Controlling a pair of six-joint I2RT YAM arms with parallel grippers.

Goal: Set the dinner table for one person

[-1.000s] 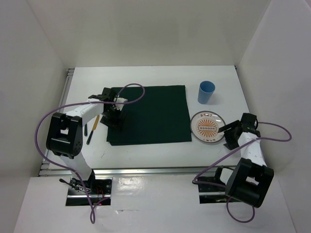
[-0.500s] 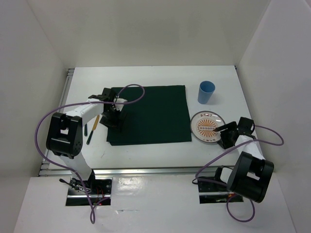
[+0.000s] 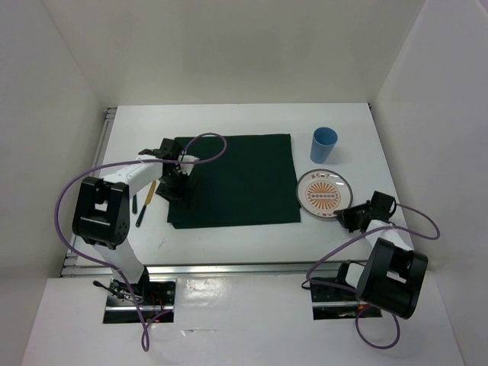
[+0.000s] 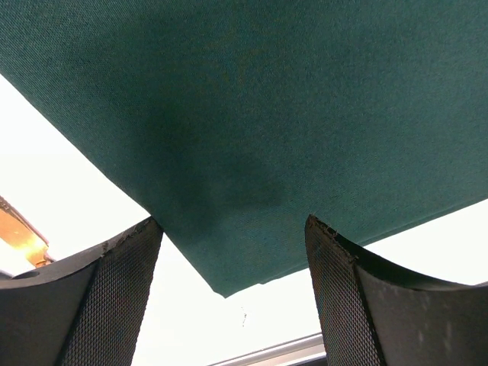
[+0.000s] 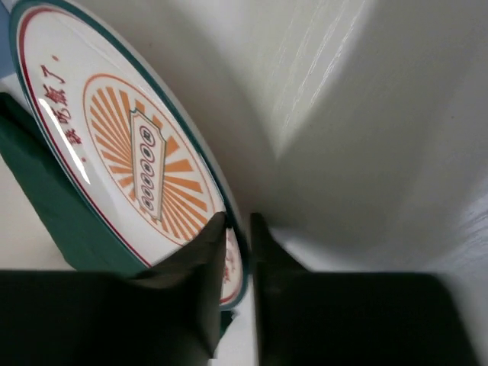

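right wrist | r fingers [image 5: 194, 290] prob. pinch plate [image 5: 145, 160] rim | l fingers [image 4: 114, 305] apart

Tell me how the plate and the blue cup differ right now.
The plate is a shallow white disc with an orange sunburst; the cup is tall, plain blue and upright. The right gripper pinches the plate's near rim; nothing touches the cup. Both are at the white table's right side, right of the green placemat.

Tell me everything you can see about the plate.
The plate is round, glossy white, with a teal rim, thin red ring, red characters and an orange sunburst centre. It lies on the table just right of the green mat, nearer than the blue cup. The right gripper pinches its near rim.
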